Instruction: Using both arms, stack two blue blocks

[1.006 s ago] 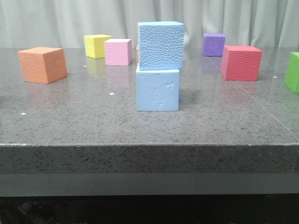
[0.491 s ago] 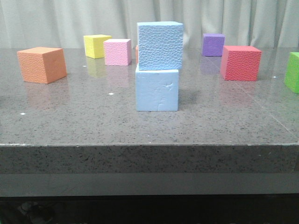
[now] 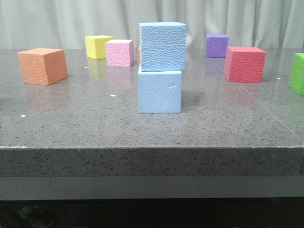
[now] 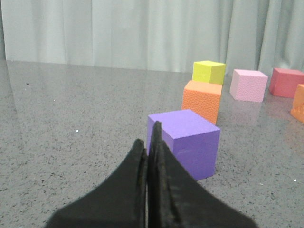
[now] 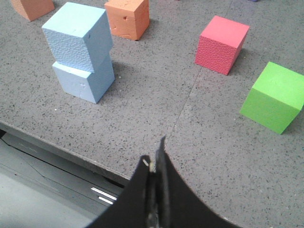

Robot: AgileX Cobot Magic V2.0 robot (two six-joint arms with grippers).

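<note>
The pebbled blue block (image 3: 163, 46) rests on top of the smooth blue block (image 3: 160, 91) near the middle of the grey table (image 3: 85, 123). The stack also shows in the right wrist view, pebbled block (image 5: 78, 36) on smooth block (image 5: 84, 80), far from my right gripper (image 5: 156, 151), which is shut and empty above the table's front edge. My left gripper (image 4: 148, 137) is shut and empty, low over the table just in front of a purple cube (image 4: 185, 142). Neither gripper shows in the front view.
Around the stack stand an orange cube (image 3: 42, 65), a yellow cube (image 3: 98, 46), a pink cube (image 3: 119, 52), a purple cube (image 3: 217, 45), a red cube (image 3: 244, 63) and a green cube (image 3: 297, 72). A second orange cube (image 5: 127, 17) sits behind the stack.
</note>
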